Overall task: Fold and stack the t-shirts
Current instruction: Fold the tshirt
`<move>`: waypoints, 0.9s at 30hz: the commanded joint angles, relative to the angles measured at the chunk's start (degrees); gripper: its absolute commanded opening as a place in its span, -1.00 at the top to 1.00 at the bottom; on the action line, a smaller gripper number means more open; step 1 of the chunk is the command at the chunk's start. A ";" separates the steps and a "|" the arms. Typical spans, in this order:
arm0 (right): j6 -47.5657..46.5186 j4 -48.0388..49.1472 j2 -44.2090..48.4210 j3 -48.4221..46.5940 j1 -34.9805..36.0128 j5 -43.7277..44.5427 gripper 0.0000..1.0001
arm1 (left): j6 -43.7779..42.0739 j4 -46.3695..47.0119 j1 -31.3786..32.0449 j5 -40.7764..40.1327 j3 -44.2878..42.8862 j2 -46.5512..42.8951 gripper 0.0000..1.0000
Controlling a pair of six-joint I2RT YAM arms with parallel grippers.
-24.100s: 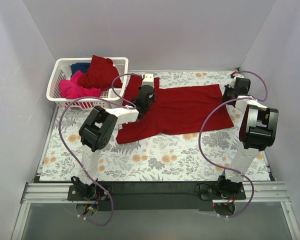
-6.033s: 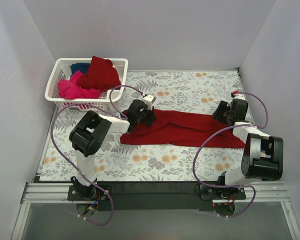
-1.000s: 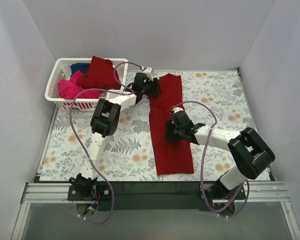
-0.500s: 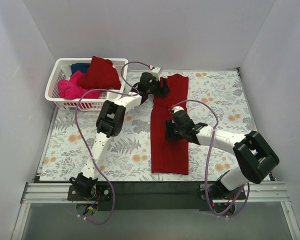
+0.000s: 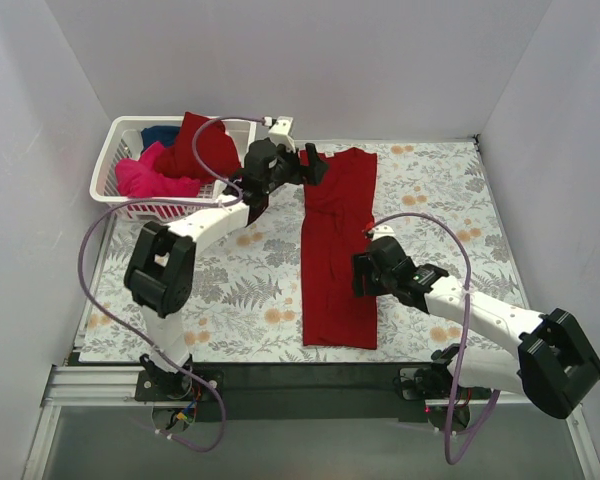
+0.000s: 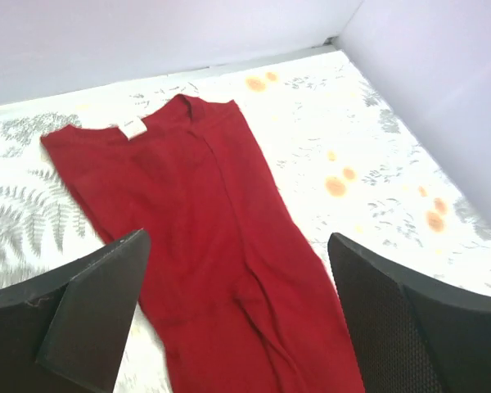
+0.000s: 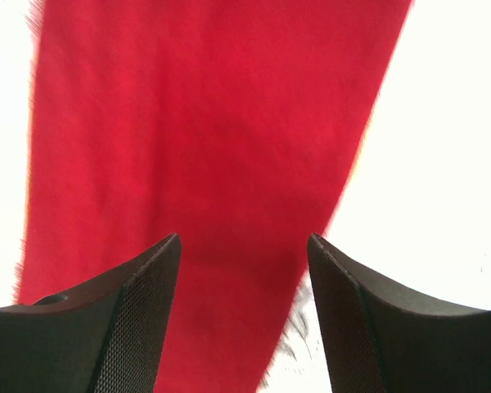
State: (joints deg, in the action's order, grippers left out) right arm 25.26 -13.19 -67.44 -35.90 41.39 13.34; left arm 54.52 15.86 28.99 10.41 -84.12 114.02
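A dark red t-shirt (image 5: 335, 250), folded lengthwise into a long strip, lies flat down the middle of the floral table (image 5: 250, 290). Its collar end sits just short of the far edge and its hem just short of the near edge. In the left wrist view (image 6: 204, 246), a white tag (image 6: 132, 127) shows at the neckline and a lengthwise crease runs down the cloth.

The left gripper (image 5: 318, 167) hangs at the strip's far left corner, beside the collar. Its fingers (image 6: 90, 311) are spread wide with nothing between them.

The right gripper (image 5: 363, 275) sits at the strip's right edge about midway along. Its fingers (image 7: 131, 319) are parted over red cloth (image 7: 213, 123). That view is blurred, so contact with the fabric cannot be judged.

Printed tabletop shows broadly on both sides of the strip, more of it to the left.

At the far left corner, well apart from the strip, stands a white lattice basket (image 5: 108, 165). It holds a second dark red shirt (image 5: 205, 145) heaped over the rim, a hot pink shirt (image 5: 145, 178) and a dark blue shirt (image 5: 160, 133) tucked behind.
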 commanded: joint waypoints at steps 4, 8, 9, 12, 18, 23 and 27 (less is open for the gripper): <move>4.19 -9.04 4.94 3.20 -0.25 -1.47 -0.17 | 4.62 -6.43 6.24 -11.88 21.49 -18.10 -0.64; 6.03 -12.56 7.84 5.05 -0.52 -5.25 -0.17 | 9.19 -11.80 11.52 -14.63 31.63 -25.32 -0.60; 6.29 -13.08 8.37 5.57 -0.43 -6.21 -0.17 | 12.07 -12.77 12.48 -14.63 33.56 -27.08 -0.58; 7.26 -15.54 10.48 6.28 -0.52 -10.43 -0.15 | 15.69 -16.46 15.47 -14.38 40.60 -34.54 -0.57; 8.32 -19.15 13.21 8.74 -0.34 -14.99 -0.09 | 23.78 -25.08 17.93 -5.51 47.73 -44.14 -0.54; 9.46 -20.03 14.62 9.79 -0.17 -16.42 -0.04 | 25.98 -26.93 21.28 -1.54 49.22 -44.23 -0.50; 11.39 -19.94 14.88 10.59 0.97 -17.21 -0.01 | 27.13 -27.46 23.56 -1.01 50.19 -40.99 -0.44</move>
State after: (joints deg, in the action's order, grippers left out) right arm 34.48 -32.05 -53.30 -26.11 41.41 -2.02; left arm 79.37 -9.39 51.22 7.09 -34.94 71.37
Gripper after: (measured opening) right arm 0.507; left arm 0.731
